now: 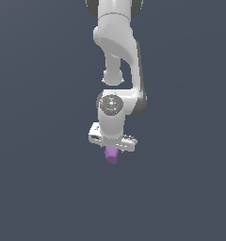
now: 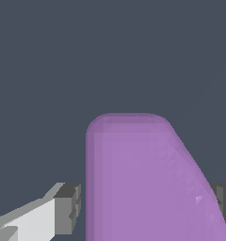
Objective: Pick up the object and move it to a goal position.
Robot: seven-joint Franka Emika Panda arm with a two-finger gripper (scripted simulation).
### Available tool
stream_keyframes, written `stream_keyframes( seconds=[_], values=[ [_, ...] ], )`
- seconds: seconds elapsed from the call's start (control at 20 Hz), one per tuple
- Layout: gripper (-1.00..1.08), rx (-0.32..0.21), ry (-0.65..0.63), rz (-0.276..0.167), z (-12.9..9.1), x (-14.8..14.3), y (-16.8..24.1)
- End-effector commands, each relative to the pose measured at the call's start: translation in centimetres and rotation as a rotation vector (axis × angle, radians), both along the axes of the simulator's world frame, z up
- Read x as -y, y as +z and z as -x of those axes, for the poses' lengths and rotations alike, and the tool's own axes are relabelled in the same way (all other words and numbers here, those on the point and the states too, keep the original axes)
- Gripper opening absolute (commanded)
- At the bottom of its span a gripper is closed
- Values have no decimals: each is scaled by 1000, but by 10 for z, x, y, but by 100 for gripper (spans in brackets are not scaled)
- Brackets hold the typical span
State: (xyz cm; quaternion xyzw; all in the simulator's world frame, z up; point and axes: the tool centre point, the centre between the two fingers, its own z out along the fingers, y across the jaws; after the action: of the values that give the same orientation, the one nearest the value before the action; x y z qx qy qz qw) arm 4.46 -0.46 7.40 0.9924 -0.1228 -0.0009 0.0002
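Observation:
The purple object (image 1: 111, 155) is a small rounded lump that shows just below the white gripper (image 1: 112, 151) in the exterior view, near the picture's middle. In the wrist view the object (image 2: 143, 183) nearly fills the space between the two grey fingertips (image 2: 68, 207), with a narrow gap at the left one. The gripper is open around it. The fingers themselves are hidden behind the hand and the object in the exterior view. No goal marker shows.
The white arm (image 1: 117, 52) reaches down from the top of the exterior view. A plain dark grey surface (image 1: 39, 164) lies all around, with no other objects or edges in view.

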Motion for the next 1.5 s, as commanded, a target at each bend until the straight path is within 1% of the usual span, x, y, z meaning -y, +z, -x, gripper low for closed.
stream_keyframes(
  seconds=[0.0, 0.05, 0.6, 0.85, 1.1, 1.45],
  values=[
    [100, 2, 0, 0, -1, 0, -1],
    [-100, 2, 0, 0, -1, 0, -1],
    [-100, 2, 0, 0, -1, 0, 0],
    [-100, 9, 1, 0, -5, -5, 15],
    [-100, 29, 4, -1, -12, -18, 52],
    [-100, 72, 10, -2, -28, -47, 135]
  ],
)
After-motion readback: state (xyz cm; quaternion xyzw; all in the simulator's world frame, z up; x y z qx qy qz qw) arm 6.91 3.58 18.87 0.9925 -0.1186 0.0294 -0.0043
